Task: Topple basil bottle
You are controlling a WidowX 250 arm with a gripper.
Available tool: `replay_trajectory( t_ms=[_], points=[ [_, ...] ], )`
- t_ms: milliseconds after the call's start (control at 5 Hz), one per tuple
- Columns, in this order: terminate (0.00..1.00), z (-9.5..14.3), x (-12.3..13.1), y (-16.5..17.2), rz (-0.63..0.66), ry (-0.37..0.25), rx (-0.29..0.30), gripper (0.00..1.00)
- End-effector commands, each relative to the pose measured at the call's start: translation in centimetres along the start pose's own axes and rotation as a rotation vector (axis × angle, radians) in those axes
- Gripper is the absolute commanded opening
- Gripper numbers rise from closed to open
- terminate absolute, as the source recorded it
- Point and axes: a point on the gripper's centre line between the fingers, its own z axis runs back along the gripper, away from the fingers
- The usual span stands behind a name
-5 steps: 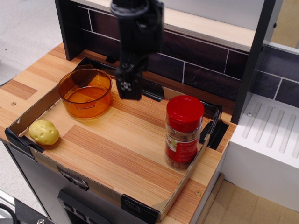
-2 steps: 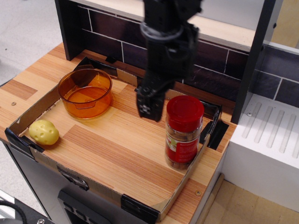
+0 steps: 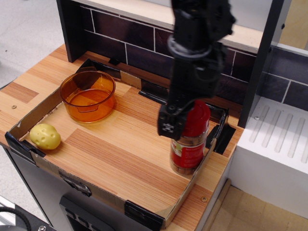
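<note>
1. the basil bottle (image 3: 188, 154) is seen standing upright in the right part of a shallow cardboard tray (image 3: 103, 192), close to the tray's right wall.
2. its red cap (image 3: 198, 118) is partly covered by the black pincer (image 3: 172, 126), which is lowered in front of the bottle's upper left side.
3. whether the pincer touches the cap cannot be told, since the two overlap in this view.
4. the pincer's opening is not shown; it cannot be told whether it is wide, narrow or closed on anything.
5. the red label and brownish contents of the bottle are left visible below the pincer.
6. an orange transparent bowl (image 3: 88, 96) is placed in the far left part of the tray, well apart from the bottle.
7. a yellow potato-like object (image 3: 44, 136) is found in the near left corner of the tray, close to the cardboard wall.
8. the tray is carried by a wooden table (image 3: 29, 79), backed by a dark tiled wall (image 3: 144, 50).
9. a white ribbed surface (image 3: 279, 139) is seen to the right of the table.
</note>
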Motion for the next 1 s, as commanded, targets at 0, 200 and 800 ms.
replay_trajectory(
  t_ms=[0,200,800],
  points=[
    [0.00,1.1,1.3,1.3,0.035,-0.016,-0.005,1.00],
    [0.00,1.0,1.3,1.8,0.080,-0.022,-0.026,0.00],
    [0.00,1.5,-1.9,3.7,0.393,-0.402,0.147,0.00]
  ],
)
